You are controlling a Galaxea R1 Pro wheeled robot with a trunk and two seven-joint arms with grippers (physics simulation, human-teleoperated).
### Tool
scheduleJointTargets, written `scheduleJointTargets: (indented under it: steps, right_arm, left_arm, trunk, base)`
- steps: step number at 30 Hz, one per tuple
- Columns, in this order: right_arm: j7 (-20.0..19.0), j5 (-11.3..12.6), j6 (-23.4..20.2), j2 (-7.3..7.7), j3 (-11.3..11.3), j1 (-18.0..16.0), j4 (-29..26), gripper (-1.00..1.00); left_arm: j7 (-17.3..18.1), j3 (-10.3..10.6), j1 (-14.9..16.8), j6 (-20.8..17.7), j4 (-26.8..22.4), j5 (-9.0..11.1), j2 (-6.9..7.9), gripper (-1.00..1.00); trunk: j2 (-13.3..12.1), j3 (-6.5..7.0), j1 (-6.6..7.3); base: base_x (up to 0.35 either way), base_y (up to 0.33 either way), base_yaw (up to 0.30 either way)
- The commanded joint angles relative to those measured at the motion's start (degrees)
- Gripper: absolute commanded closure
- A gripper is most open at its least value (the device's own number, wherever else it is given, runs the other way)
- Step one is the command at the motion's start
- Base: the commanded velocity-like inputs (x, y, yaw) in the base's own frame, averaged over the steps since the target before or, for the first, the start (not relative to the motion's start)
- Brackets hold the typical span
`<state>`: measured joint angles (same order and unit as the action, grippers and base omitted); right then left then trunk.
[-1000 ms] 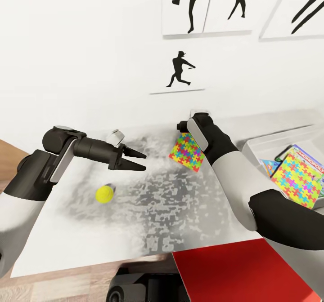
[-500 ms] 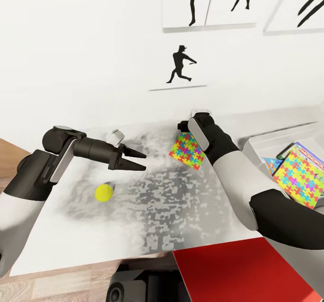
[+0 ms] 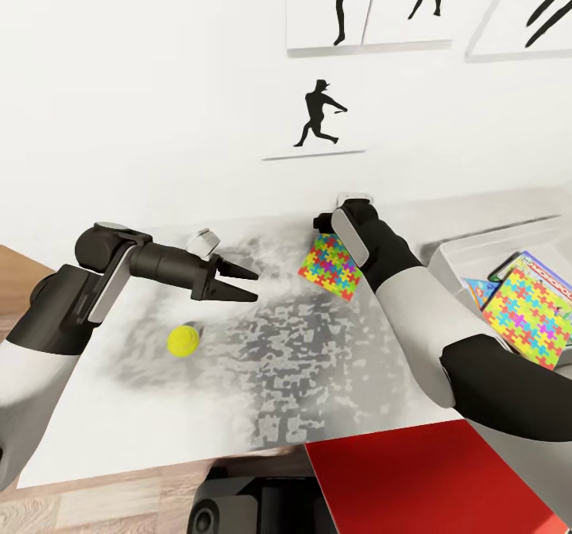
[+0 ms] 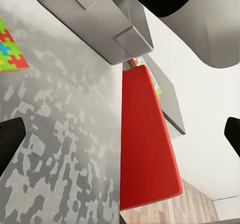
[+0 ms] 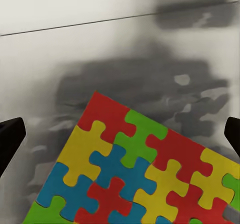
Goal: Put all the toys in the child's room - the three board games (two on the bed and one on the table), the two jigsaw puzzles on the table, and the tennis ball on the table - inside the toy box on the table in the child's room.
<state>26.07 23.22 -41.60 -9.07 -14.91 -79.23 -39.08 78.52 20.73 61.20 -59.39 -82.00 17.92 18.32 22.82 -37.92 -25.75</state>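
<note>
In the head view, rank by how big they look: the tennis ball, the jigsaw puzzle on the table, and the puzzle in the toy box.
1. Puzzle in the toy box, though it sits nearer the camera
2. Puzzle on the table, partly hidden by the right arm
3. Tennis ball

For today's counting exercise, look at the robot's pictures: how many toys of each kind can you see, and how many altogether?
Jigsaw puzzles: 2, one on the table, one in the toy box
Board games: 3 showing in the toy box, Monopoly, a blue one and a dark-edged one
Tennis ball: 1
Total: 6 toys
</note>
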Motion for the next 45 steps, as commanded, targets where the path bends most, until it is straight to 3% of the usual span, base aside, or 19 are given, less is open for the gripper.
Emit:
scheduleJointTargets:
  steps: [1, 45]
  right_arm:
    - [0.56, 0.60, -0.11, 0.03, -0.25, -0.05, -0.03, -1.00]
    - [1.00, 0.51, -0.38, -0.13, -0.27, -0.23, -1.88, -1.00]
  left_arm:
    - [0.05, 0.08, 0.06, -0.55, 0.00, 0.19, 0.05, -1.00]
    - [0.05, 0.16, 0.06, -0.55, -0.59, 0.27, 0.04, -1.00]
  trunk:
    - [0.10, -0.08, -0.03]
    - [0.10, -0.10, -0.03]
  base:
    - [0.000, 0.000, 0.000]
    - [0.000, 0.000, 0.000]
